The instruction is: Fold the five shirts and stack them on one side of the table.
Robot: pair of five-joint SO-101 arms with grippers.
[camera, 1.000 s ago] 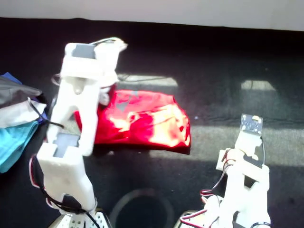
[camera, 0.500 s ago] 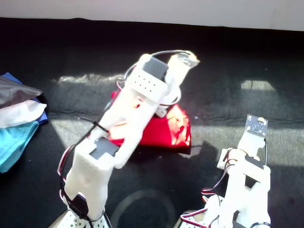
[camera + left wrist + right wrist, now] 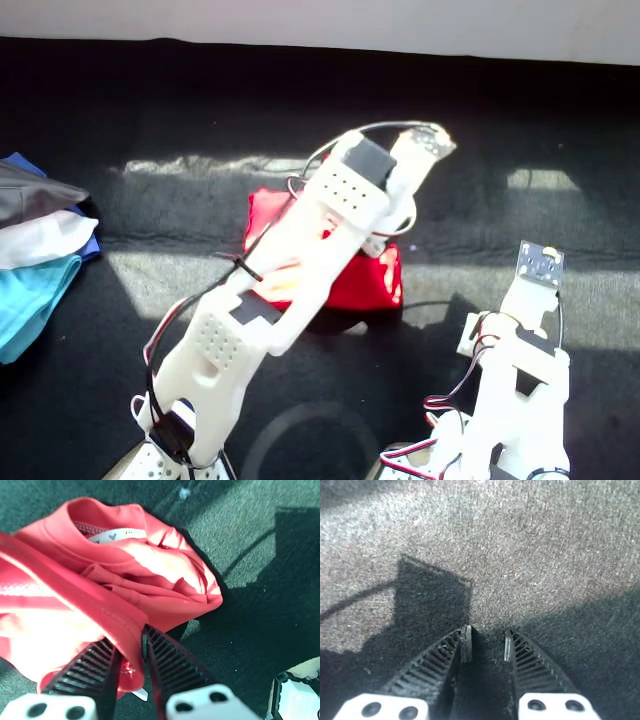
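A red shirt [image 3: 356, 280] lies bunched in the middle of the dark table, and the left arm [image 3: 330, 225] stretches over it. In the left wrist view my left gripper [image 3: 131, 652] is shut on a hem fold of the red shirt [image 3: 125, 575], whose collar and label face up beyond the fingers. The right arm [image 3: 517, 365] stands near the front right of the table, apart from the shirt. My right gripper [image 3: 486, 645] hangs open just above bare table cloth with nothing between its fingers.
A pile of shirts [image 3: 35, 250] in grey, white, blue and teal sits at the table's left edge. A white arm base [image 3: 300, 695] stands at the table's front edge, apart from the red shirt. Bright sunlit strips cross the dark cloth [image 3: 560, 180].
The left arm has swung from the shirt's left side across to its right, pulling the held edge over so the red shirt now lies narrower. The right arm has kept still.
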